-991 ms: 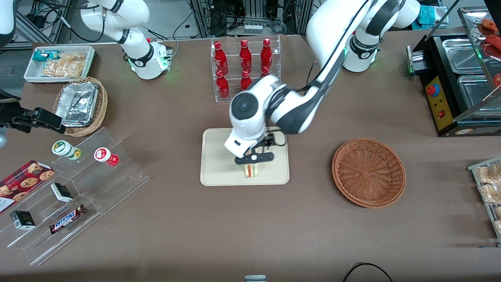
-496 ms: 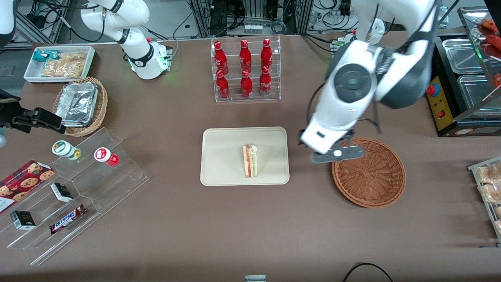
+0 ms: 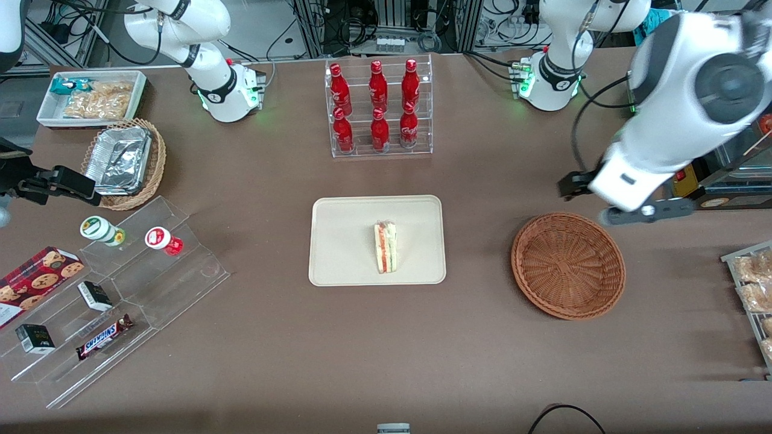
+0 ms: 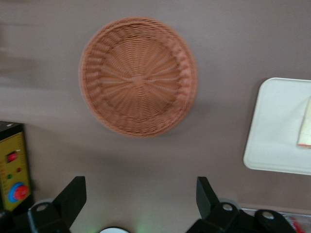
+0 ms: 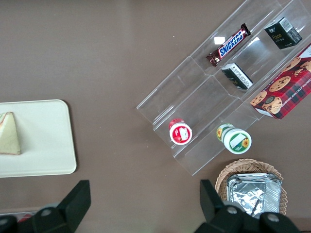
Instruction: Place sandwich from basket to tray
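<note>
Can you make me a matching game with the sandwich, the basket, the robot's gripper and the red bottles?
Things:
1. sandwich
2. basket
3. gripper
4. red bottles

Places or states:
A. empty, on the table beside the tray
B. standing in a clear rack
C. lying on the tray
D. open, holding nothing, up above the table near the basket

Pairs: 1-C, 2-A, 3-D, 4-B

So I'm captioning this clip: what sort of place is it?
Probably a lab mock-up of a snack counter: a rack of red bottles, a tray holding a sandwich, cabling racks above. The open end effector hovers near the basket.
</note>
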